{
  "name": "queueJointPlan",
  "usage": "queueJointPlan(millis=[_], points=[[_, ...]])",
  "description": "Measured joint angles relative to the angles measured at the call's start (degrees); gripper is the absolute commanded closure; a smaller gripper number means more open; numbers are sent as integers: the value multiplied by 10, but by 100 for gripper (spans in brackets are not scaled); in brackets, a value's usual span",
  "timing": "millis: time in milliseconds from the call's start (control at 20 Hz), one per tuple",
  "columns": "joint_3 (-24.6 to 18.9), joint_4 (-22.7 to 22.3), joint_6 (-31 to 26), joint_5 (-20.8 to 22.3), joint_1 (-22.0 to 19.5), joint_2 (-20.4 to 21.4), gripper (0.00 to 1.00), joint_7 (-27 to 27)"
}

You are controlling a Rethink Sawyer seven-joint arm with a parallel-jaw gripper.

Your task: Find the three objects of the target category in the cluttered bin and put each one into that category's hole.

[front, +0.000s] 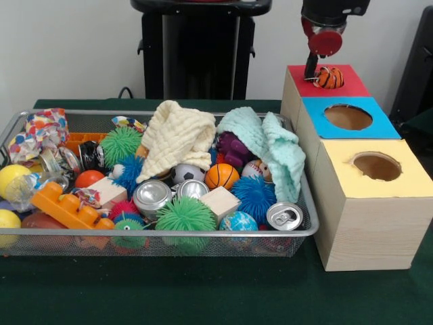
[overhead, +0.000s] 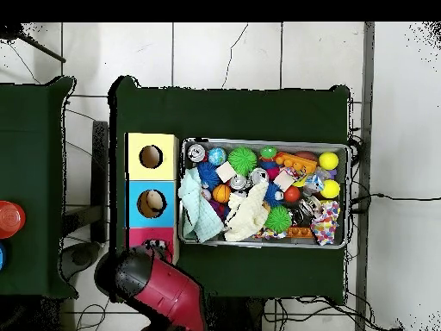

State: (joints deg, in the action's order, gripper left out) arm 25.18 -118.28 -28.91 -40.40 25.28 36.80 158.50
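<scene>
Orange black-striped toy [front: 329, 78], lumpy, on red box [front: 352, 84]

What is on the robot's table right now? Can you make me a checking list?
Surface: dark green table cloth.
Job's things: wire bin full of toys; wooden box with red top, blue top and yellow top, the blue and yellow ones each with a round hole; small orange striped toy on the red top.
Clutter: spiky green ball, drink cans, mini basketball, yellow cloth, mint cloth, orange block.
End effector: at the striped toy; grip cannot be told.
Cables: black cable behind the bin.
Surroundings: tiled floor.
</scene>
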Motion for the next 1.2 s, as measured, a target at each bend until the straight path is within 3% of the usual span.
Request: queueJointPlan(millis=[350, 450, 700, 750, 900, 1000, 1200], points=[[43, 28, -32, 94, -2, -5, 100, 0], [50, 49, -35, 147, -17, 0, 100, 0], [51, 81, -43, 205, -53, 14, 100, 0], [50, 100, -56, 227, -78, 23, 100, 0], [48, 114, -68, 238, -94, 29, 100, 0], [42, 145, -106, 250, -120, 39, 100, 0], [37, 177, -149, 258, -131, 41, 100, 0]])
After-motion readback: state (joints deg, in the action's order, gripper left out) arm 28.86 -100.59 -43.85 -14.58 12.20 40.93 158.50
